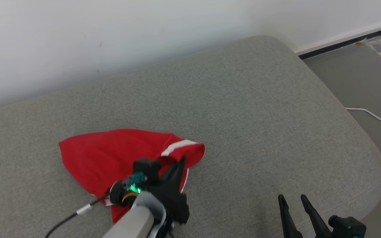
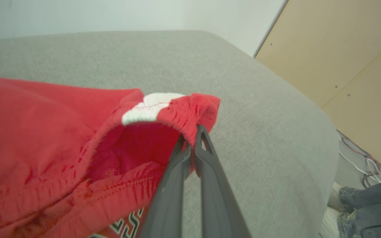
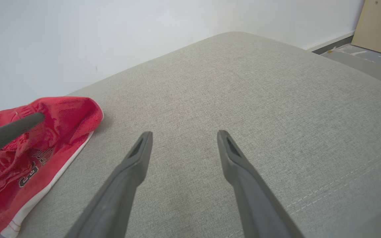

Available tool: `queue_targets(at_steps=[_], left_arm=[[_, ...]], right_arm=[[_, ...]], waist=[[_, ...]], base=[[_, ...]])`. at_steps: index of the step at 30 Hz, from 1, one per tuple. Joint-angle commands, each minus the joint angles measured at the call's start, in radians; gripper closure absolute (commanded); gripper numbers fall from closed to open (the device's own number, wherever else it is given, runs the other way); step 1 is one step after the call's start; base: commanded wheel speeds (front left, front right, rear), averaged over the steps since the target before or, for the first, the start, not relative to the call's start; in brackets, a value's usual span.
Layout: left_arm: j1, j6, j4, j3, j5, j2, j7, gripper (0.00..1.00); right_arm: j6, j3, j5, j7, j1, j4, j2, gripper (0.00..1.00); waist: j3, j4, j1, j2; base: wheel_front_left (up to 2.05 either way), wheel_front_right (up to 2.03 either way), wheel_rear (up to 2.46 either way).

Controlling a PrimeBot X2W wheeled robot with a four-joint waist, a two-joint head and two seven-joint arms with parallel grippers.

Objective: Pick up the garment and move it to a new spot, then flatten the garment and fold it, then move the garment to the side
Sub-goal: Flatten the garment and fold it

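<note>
A red garment (image 1: 111, 155) with white trim and dark lettering lies bunched on the grey cushion (image 1: 243, 109), left of centre. My left gripper (image 1: 180, 162) is shut on the garment's elastic hem (image 2: 190, 115), which is lifted into a fold next to a white patch (image 2: 150, 109). In the left wrist view the two fingers (image 2: 207, 165) meet at the cloth edge. My right gripper (image 1: 293, 200) stands open at the lower right, over bare cushion, well apart from the garment (image 3: 38, 145). Nothing lies between its fingers (image 3: 134, 162).
A white wall (image 1: 111, 33) runs behind the cushion. The cushion's rounded right edge drops to grey floor (image 1: 359, 76) with a white cable (image 1: 375, 117). A wooden panel (image 2: 342, 59) and a person's jeans and shoe (image 2: 362, 205) stand beyond that edge.
</note>
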Motion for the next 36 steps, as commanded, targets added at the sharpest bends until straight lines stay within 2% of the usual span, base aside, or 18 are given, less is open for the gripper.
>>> queue_targets(at_steps=[1,8,12,17,20,24,29,36], left_arm=[[-0.026,-0.007,-0.019,0.004,-0.019,-0.001,-0.015,1.00],[-0.184,0.000,-0.205,0.023,-0.083,-0.001,-0.060,1.00],[-0.261,0.020,-0.299,0.027,-0.097,-0.001,-0.066,1.00],[-0.294,0.066,-0.386,0.045,-0.088,0.000,-0.067,1.00],[-0.239,0.089,-0.380,0.034,-0.069,0.005,-0.068,1.00],[-0.124,0.096,-0.335,0.030,-0.072,0.035,-0.068,1.00],[0.039,0.071,-0.285,0.031,-0.043,0.095,-0.068,1.00],[0.170,0.005,-0.279,0.014,0.008,0.159,-0.068,1.00]], right_arm=[[0.001,0.000,-0.001,-0.002,-0.008,0.002,0.000,0.00],[0.001,0.006,0.001,0.003,-0.002,0.009,0.000,0.00],[0.001,0.006,-0.002,0.006,0.006,0.012,-0.001,0.00],[0.001,0.004,0.001,0.005,0.020,0.010,0.000,0.00],[0.001,0.005,0.004,0.004,0.022,0.007,-0.001,0.00],[0.001,0.010,0.001,0.008,0.023,0.004,-0.001,0.00],[0.001,0.012,-0.006,0.015,0.027,-0.003,0.000,0.00],[0.001,0.005,-0.015,0.026,0.037,-0.013,0.000,0.00]], waist=[[-0.004,0.008,-0.0001,-0.0001],[-0.031,0.036,-0.0001,-0.0001],[-0.051,0.047,-0.0001,-0.0001],[-0.065,0.069,-0.0001,-0.0001],[-0.068,0.089,-0.0001,-0.0001],[-0.071,0.122,-0.0001,-0.0001],[-0.072,0.171,-0.0001,-0.0001],[-0.080,0.233,-0.0001,-0.0001]], base=[[0.00,0.00,0.00],[0.00,0.00,0.00],[0.00,0.00,0.00],[0.00,0.00,0.00],[0.00,0.00,0.00],[0.00,0.00,0.00],[0.00,0.00,0.00],[0.00,0.00,0.00]])
